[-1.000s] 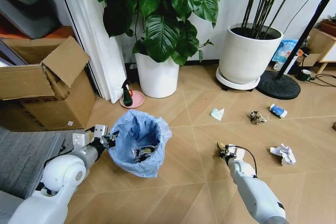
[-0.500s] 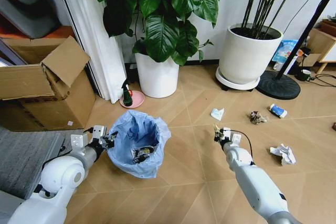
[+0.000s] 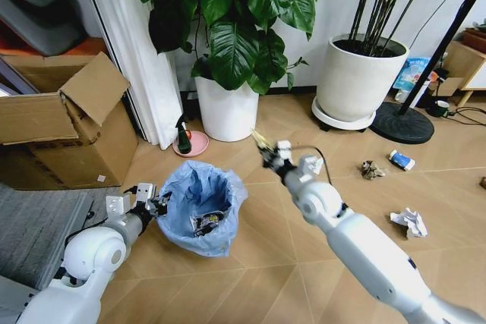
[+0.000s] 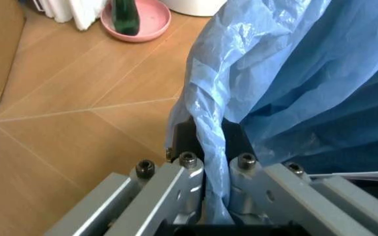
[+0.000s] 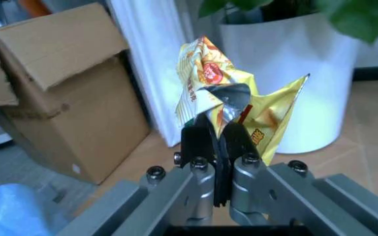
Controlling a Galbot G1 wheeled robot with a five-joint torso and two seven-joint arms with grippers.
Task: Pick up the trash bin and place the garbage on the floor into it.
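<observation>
Above the floor (image 3: 250,263), right pincer (image 3: 263,144) hides wrapper (image 5: 232,101) middle.

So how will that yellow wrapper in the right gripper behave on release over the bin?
The yellow wrapper looks crumpled and thin, so probably light and floppy; it may flutter instead of dropping straight. The right gripper pinches only its lower edge, so it could sag sideways.

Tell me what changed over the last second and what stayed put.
The right gripper, shut on the yellow wrapper, swung up off the floor and leftward toward the trash bin, now held high but not yet over it. Nothing was grasped or released. The left gripper stays clamped on the bin's bag rim; the bin, the paper wads and the can lie as before.
</observation>
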